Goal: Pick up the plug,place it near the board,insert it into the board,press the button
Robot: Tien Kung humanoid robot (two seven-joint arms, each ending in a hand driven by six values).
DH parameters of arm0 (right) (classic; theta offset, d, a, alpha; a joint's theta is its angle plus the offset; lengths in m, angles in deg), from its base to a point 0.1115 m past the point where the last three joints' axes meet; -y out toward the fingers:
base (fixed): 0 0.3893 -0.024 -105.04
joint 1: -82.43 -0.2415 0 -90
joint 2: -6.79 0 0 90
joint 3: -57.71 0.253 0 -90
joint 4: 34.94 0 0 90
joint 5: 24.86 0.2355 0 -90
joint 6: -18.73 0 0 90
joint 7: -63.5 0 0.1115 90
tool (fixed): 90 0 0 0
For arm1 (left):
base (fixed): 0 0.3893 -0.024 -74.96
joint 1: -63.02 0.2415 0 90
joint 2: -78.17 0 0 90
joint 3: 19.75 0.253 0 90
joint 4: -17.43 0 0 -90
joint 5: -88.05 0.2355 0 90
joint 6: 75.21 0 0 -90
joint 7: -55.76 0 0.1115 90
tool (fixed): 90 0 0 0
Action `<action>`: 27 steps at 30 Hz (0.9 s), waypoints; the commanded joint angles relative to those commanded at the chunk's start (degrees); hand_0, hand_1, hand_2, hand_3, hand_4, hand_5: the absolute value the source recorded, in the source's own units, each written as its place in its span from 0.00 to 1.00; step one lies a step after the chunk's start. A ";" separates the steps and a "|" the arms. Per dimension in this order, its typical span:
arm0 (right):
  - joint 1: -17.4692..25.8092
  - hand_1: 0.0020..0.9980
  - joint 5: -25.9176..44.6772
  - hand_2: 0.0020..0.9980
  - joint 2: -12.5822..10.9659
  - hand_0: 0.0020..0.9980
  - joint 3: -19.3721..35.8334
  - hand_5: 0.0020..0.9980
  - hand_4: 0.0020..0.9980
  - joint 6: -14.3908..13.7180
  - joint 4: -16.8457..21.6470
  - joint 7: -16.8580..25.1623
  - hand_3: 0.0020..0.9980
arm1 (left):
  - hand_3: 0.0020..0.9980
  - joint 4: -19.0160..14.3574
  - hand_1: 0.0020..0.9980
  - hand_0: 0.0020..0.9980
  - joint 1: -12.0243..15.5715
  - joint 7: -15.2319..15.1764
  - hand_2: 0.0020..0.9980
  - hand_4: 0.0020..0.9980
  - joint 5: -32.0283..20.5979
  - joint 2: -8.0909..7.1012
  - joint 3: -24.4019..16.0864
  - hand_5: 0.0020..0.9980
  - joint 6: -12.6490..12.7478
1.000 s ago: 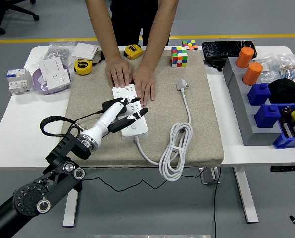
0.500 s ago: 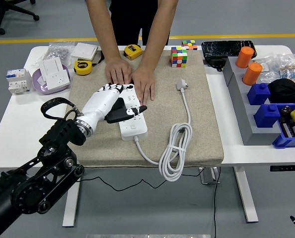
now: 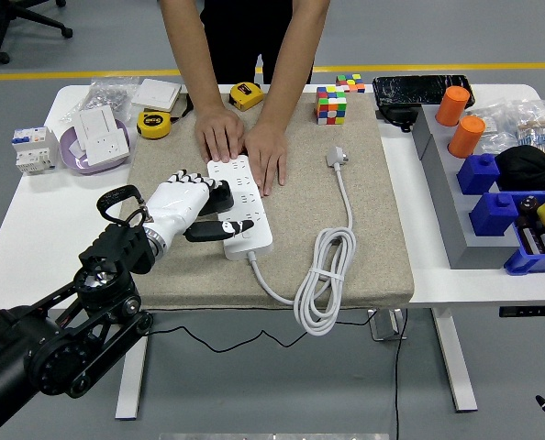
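The white power strip (image 3: 243, 203) lies on the beige mat (image 3: 364, 229), its cable running to a coil (image 3: 324, 286) and ending in the white plug (image 3: 337, 158), which lies loose on the mat to the right of the strip. My left hand (image 3: 195, 207), white with black fingertips, sits at the strip's left edge with fingers spread and the thumb (image 3: 219, 229) stretched across the strip's near end; it holds nothing. A person's two hands (image 3: 245, 142) press down on the strip's far end.
Tape measures (image 3: 153, 124), a Rubik's cube (image 3: 331, 104), a wall socket on a purple dish (image 3: 96, 137) and a breaker (image 3: 32, 149) lie at the back. Blue bins (image 3: 516, 206), orange cylinders (image 3: 461, 119) and a grey tray wall (image 3: 442, 197) fill the right side.
My left hand has drawn back to the left and toward the near edge, from over the strip's middle to its left side. The person's hands and the plug have stayed put.
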 joint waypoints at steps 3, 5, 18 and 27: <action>-0.06 0.90 -0.09 0.86 0.04 0.95 0.21 1.00 1.00 -0.02 0.00 0.00 0.88 | 0.85 0.43 1.00 1.00 -0.21 -0.19 0.93 1.00 0.00 0.04 0.72 1.00 0.05; -0.16 0.90 0.04 0.86 0.05 0.96 0.18 1.00 1.00 -0.04 0.00 0.05 0.88 | 0.85 0.73 1.00 1.00 -0.40 -0.21 0.93 1.00 -0.07 0.06 1.31 1.00 0.05; -0.17 0.90 -0.19 0.86 0.16 0.96 0.77 1.00 1.00 -0.06 0.00 0.02 0.88 | 0.84 2.37 1.00 1.00 -1.18 -0.31 0.93 1.00 -0.27 0.41 2.69 1.00 -0.18; -0.14 0.90 -0.14 0.86 0.18 0.96 0.81 1.00 1.00 -0.11 0.00 0.02 0.88 | 0.85 -0.61 1.00 1.00 -0.58 -3.07 0.93 1.00 -0.41 -0.01 1.35 1.00 3.57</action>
